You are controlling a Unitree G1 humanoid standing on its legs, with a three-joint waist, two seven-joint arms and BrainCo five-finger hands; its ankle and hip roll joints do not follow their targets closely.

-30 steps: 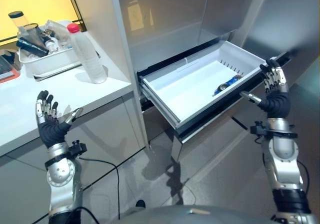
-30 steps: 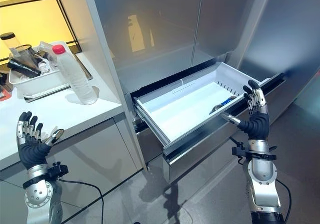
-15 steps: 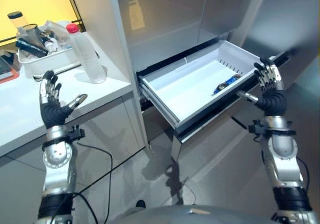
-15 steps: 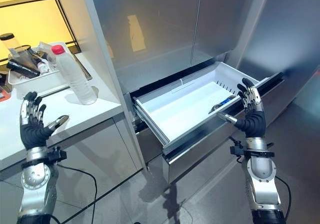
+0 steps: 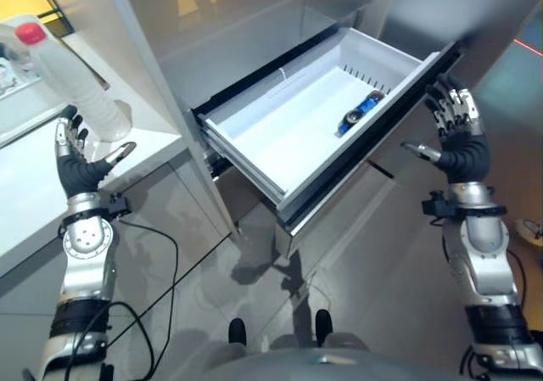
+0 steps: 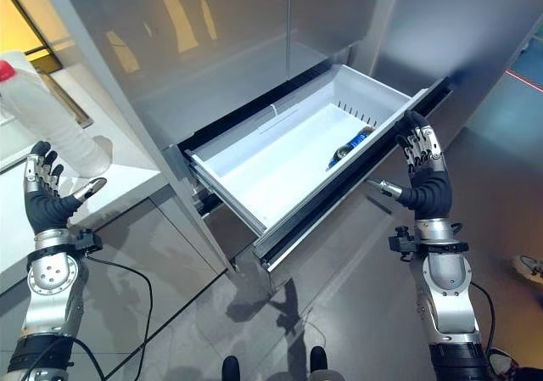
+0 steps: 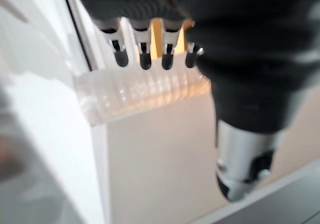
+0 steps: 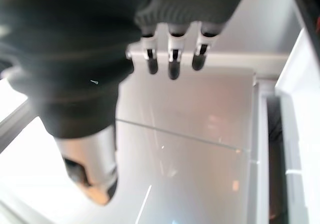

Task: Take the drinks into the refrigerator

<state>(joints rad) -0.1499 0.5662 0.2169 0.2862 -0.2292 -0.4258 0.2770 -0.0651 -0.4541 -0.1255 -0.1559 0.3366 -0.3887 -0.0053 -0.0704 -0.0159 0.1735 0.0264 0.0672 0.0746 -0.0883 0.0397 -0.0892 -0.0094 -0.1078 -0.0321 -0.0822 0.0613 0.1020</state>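
Blue bottle inside open drawer

We take this for a kitchen: a steel refrigerator with its white drawer pulled out stands beside a white worktop on grey floor tiles.

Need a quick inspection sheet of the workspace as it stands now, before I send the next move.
Surface: white counter at the robot's left, beside the refrigerator.
Job's things: clear bottle with red cap upright on the counter; blue drink lying in the open white drawer.
Clutter: white tray of assorted items on the counter.
Hands: left hand open, near the bottle, holding nothing; right hand open, beside the drawer's front.
Cables: nothing seen apart from the robot's own.
Surroundings: steel refrigerator doors shut; grey floor.
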